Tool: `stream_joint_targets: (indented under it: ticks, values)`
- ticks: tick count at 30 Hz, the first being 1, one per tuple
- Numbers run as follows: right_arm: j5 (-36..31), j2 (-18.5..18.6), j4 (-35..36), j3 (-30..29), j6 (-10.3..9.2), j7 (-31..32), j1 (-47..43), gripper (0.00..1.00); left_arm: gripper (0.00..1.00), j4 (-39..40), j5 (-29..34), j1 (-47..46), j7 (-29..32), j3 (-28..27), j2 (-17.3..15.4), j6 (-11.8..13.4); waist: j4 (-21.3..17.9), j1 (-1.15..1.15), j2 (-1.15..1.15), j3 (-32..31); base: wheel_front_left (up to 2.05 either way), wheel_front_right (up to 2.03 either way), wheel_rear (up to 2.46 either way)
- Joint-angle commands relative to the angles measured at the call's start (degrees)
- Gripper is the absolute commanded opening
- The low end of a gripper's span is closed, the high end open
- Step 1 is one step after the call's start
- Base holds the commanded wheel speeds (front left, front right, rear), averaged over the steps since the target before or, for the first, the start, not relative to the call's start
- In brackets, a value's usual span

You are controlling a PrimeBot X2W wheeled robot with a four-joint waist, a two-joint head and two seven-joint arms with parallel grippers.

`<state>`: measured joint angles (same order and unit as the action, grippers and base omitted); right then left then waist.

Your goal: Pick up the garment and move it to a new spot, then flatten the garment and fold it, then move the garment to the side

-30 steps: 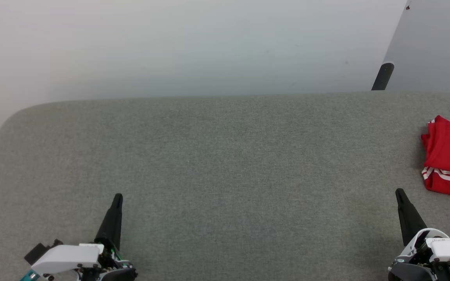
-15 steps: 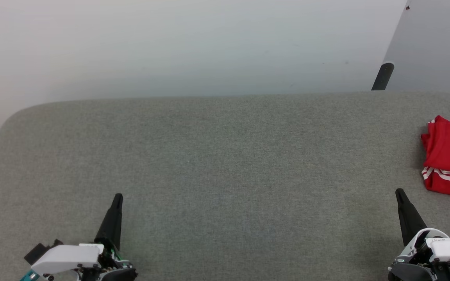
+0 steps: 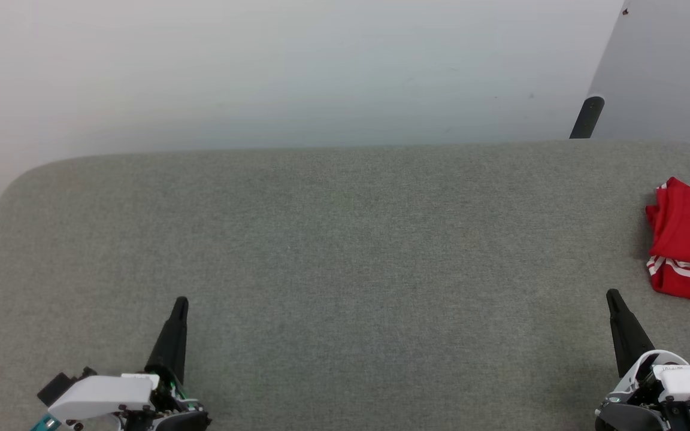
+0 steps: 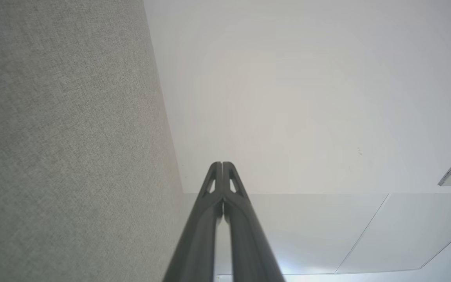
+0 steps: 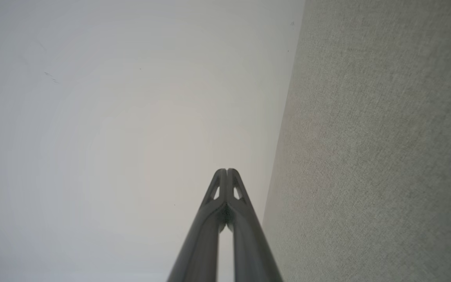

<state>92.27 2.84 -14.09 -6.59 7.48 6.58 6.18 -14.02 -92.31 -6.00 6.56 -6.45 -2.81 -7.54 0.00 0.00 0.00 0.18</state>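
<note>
Red garment (image 3: 689,236), folded (white stripes), grey fabric surface (image 3: 345,269)

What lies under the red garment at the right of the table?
The garment lies folded on the grey fabric-covered table, which shows along its left side. Anything directly beneath is covered by the cloth, and its right part runs out of view.

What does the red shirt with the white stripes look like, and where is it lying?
The red soft cloth shirt with white stripes lies folded in a compact bundle at the right end of the grey fabric-covered table, cut off by the head view's edge. Thin white stripes cross its nearer end; the rest is plain red, slightly creased. Only the table touches it; the shut right hand sits nearby but apart.
</note>
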Motion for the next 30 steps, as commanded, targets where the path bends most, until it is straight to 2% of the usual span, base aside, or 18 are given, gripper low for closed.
stream_joint_targets:
  ticks: [1, 30]
  values:
    - [0.28, -0.13, 0.16, 0.02, 0.02, 0.10, 0.10, 0.00, 0.00, -0.06, -0.20, -0.51, 0.14, -0.12, -0.01, 0.10, 0.00, 0.00, 0.00, 0.00, 0.00, 0.00, 0.00]
    - [0.28, -0.13, 0.16, 0.03, 0.02, 0.10, 0.09, 0.00, 0.00, -0.05, -0.20, -0.51, 0.13, -0.12, -0.01, 0.10, 0.00, 0.00, 0.00, 0.00, 0.00, 0.00, 0.00]
